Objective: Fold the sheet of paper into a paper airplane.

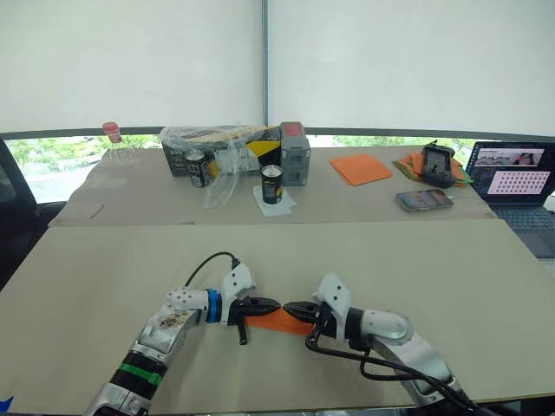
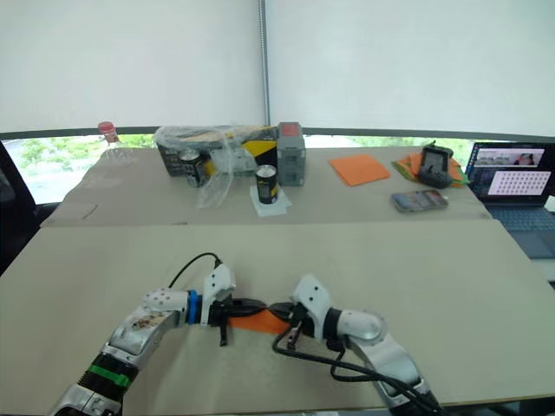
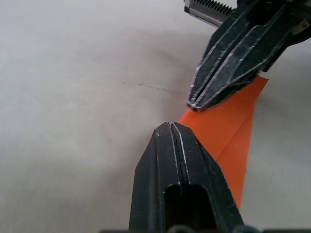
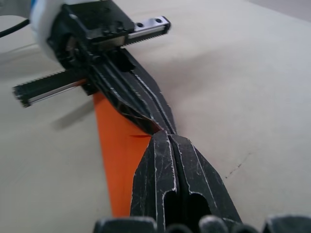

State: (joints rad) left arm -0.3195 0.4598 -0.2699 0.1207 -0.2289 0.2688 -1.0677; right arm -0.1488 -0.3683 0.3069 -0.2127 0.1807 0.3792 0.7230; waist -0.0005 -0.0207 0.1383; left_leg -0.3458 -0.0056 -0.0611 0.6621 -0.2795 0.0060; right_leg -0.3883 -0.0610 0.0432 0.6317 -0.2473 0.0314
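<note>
The paper airplane point(image 1: 276, 323) is a narrow bright-orange folded wedge with a sharp crease, lying flat on the near beige table point(image 1: 434, 269). My left gripper point(image 1: 274, 305) and right gripper point(image 1: 290, 308) meet tip to tip just above it. Both are shut, fingers pressed together. In the left wrist view, my left gripper point(image 3: 170, 127) sits over the orange wedge point(image 3: 233, 141), and the right gripper's tip point(image 3: 197, 103) rests at its edge. In the right wrist view, the wedge point(image 4: 119, 160) runs beneath both grippers. I cannot tell whether either tip pinches the paper's edge.
On the far table stand a stack of orange sheets point(image 1: 360, 167), a mixed orange-and-green pile point(image 1: 409, 163) under a black device point(image 1: 438, 165), a phone point(image 1: 424, 199), a laptop point(image 1: 520, 186), two cans point(image 1: 273, 184), a plastic-wrapped box point(image 1: 225, 147) and a bottle point(image 1: 114, 146).
</note>
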